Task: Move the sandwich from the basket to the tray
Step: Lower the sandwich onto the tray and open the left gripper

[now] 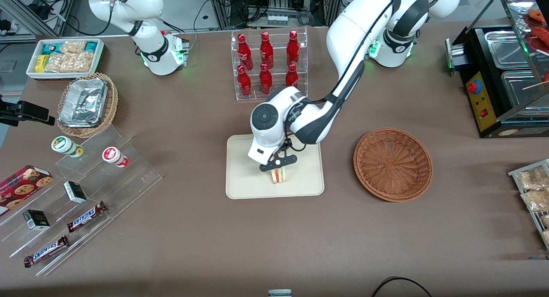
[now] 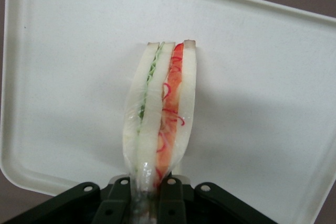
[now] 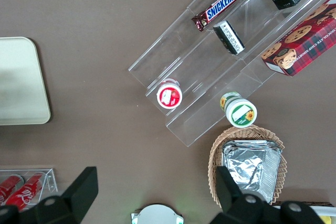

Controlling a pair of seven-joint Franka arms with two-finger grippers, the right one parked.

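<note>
1 sandwich (image 2: 160,114) stands on the tray (image 1: 244,185), gripper (image 1: 279,170) clamped on it; basket (image 1: 393,164) beside the tray.

Left arm stretched out over the table, elbow bent, wrist pointing straight down, gripper (image 1: 279,167) low above the tray (image 1: 240,190), fingers (image 2: 170,198) pinched tight on the sandwich (image 2: 163,111), holding it upright

woven wicker basket (image 1: 393,164), matt plastic tray (image 1: 244,177)

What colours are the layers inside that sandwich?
Red-orange and green filling between pale white bread, clearest in the left wrist view of the triangular sandwich wedge.
</note>
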